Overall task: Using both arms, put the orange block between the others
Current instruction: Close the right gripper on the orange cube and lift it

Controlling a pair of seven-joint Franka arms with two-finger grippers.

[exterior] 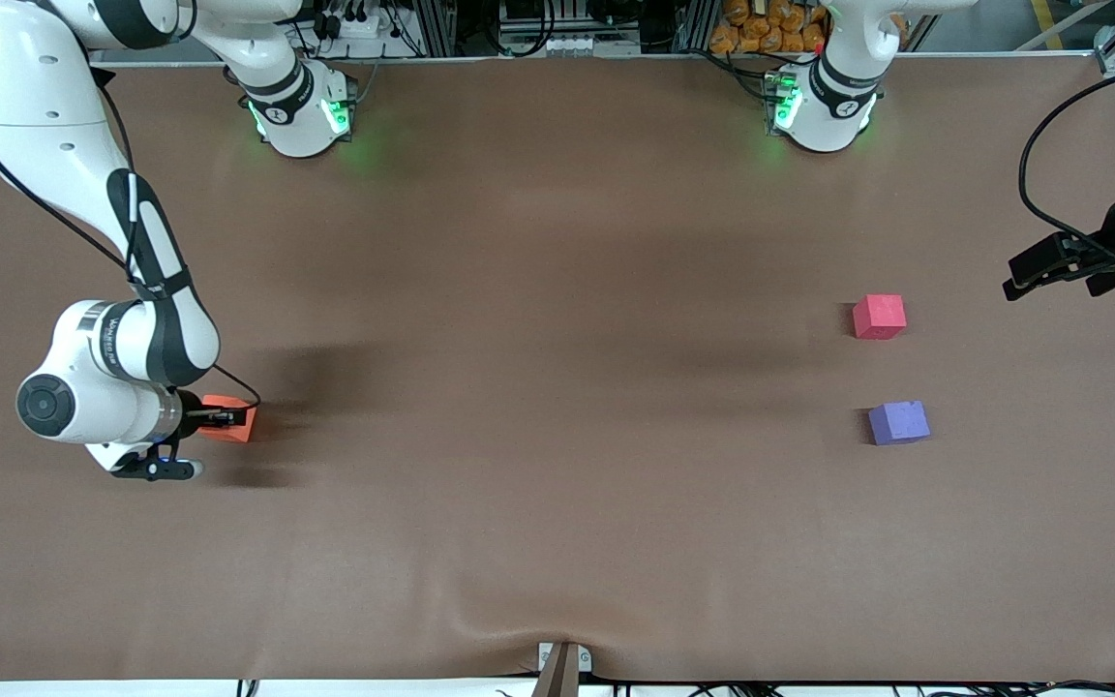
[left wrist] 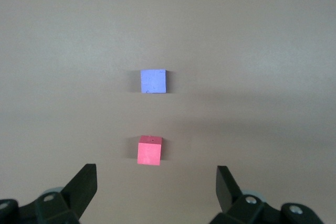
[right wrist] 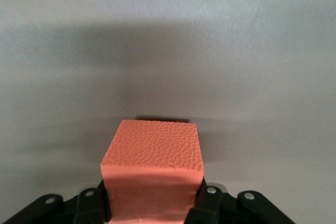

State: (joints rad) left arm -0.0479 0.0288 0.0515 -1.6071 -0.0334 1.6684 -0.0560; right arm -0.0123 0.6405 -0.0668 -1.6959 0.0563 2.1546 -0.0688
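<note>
Right wrist view: claw [right wrist: 152, 203] pinching orange block [right wrist: 152, 153], half-hidden from front.

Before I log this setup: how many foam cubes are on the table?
3. The orange block sits at the right arm's end, clamped in the right gripper. The red-pink cube and blue-purple cube lie at the left arm's end, the blue-purple one nearer the front camera. None appear hidden.

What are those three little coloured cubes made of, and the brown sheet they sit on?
The small orange foam-like cube looks like matte foam: its top is finely pebbled, and its sides seem to dent slightly where the right hand pinches it. The red-pink cube and blue-purple cube show the same dull, glare-free finish, so probably foam too. The brown table covering looks like soft matte cloth or vinyl, rippling near its edge.
</note>
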